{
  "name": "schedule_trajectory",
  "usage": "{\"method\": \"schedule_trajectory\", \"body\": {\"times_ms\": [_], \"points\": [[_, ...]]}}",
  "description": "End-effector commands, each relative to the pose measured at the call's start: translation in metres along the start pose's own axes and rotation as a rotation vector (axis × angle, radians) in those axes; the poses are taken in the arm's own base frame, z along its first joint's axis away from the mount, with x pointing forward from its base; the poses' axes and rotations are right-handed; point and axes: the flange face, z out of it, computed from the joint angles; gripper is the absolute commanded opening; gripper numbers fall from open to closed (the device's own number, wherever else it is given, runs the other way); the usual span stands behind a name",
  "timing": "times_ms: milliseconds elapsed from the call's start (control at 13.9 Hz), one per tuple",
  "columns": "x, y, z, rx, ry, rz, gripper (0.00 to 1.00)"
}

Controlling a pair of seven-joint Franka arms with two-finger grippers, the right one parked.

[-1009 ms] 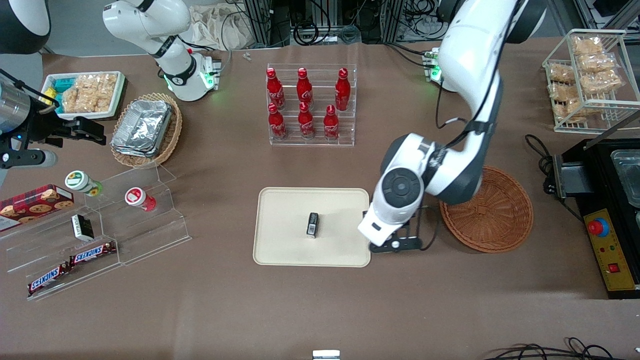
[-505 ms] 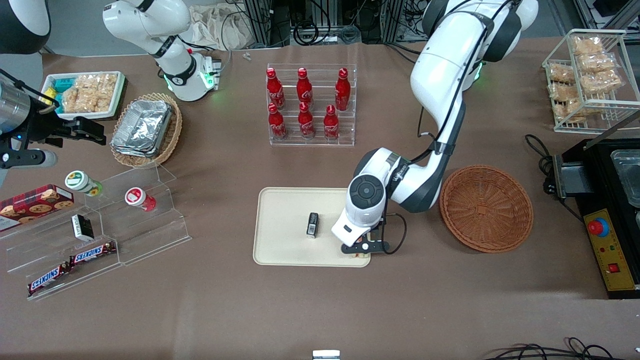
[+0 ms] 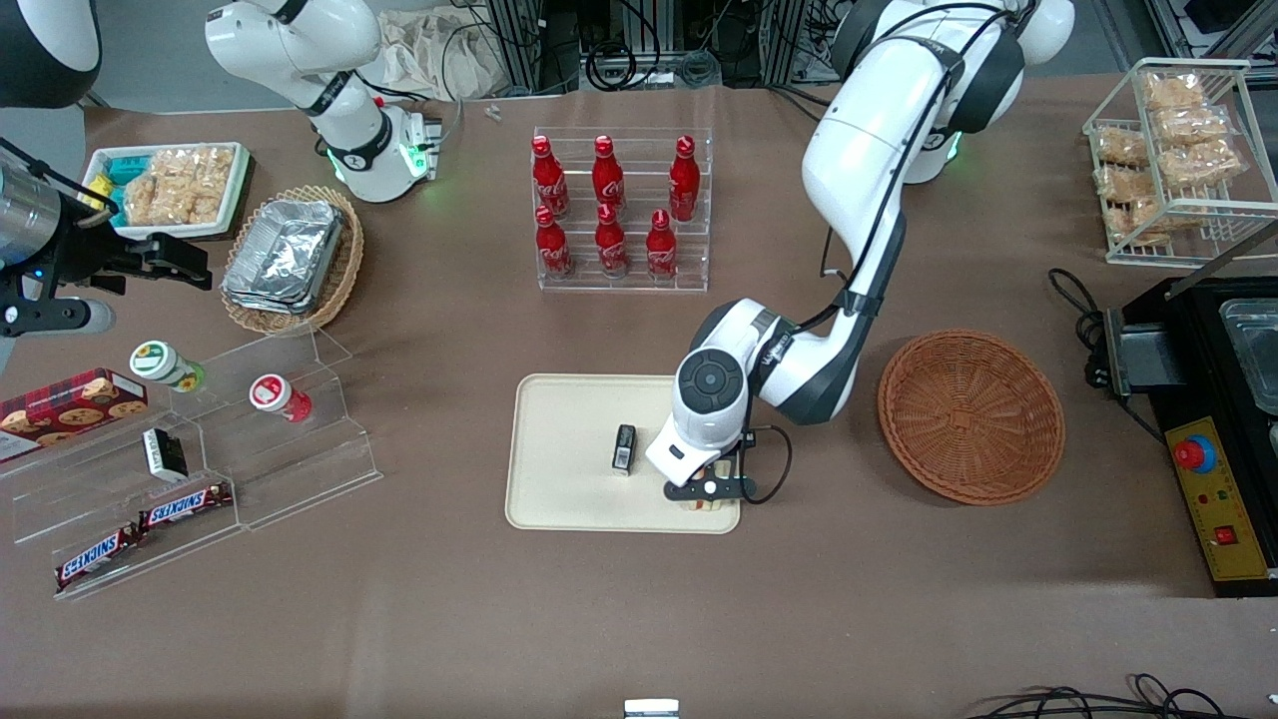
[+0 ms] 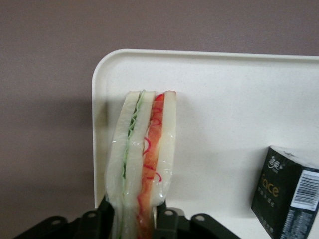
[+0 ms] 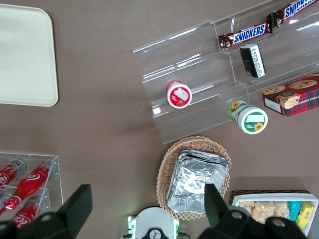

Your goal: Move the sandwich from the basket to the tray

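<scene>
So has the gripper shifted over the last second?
Yes. The gripper, jaws shut on the triangular white-bread sandwich, moved from beside the round reddish-brown wicker basket over the cream rectangular tray.

A small black packet (image 3: 624, 447) lies on the cream tray (image 3: 559, 479). Farther from the camera, a clear acrylic rack (image 3: 624, 284) holds six red Coca-Cola bottles (image 3: 610, 240). Toward the parked arm's end sit a tan wicker basket of foil containers (image 3: 292, 258), a white tray of packaged snacks (image 3: 170, 188), and a clear stepped stand (image 3: 300, 469) with two Snickers bars (image 3: 185, 506), two small jars (image 3: 272, 392) and a cookie box (image 3: 72, 399). Toward the working arm's end stands a wire rack of snack packets (image 3: 1173, 160).
</scene>
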Motion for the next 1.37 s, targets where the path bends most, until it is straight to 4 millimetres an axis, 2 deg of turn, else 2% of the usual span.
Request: {"method": "schedule_trajectory", "body": {"times_ms": [0,144,216,360,505,721,937,1009,1153,1297], "points": [[0.011,-0.001,-0.023,-0.009,0.042,-0.043,1.00],[0.019,-0.009,-0.053,-0.031,0.064,-0.066,1.00],[0.025,-0.018,-0.075,-0.045,0.082,-0.081,1.00],[0.043,-0.050,-0.123,-0.076,0.123,-0.129,1.00],[0.050,-0.094,-0.174,-0.078,0.124,-0.174,1.00],[0.027,-0.133,-0.222,-0.037,0.090,-0.207,1.00],[0.003,-0.181,-0.254,-0.025,0.089,-0.242,0.99],[-0.004,-0.204,-0.268,-0.030,0.093,-0.250,0.99],[-0.026,-0.236,-0.285,-0.035,0.086,-0.195,0.99],[-0.038,-0.274,-0.299,-0.039,0.088,-0.170,0.99]]}}
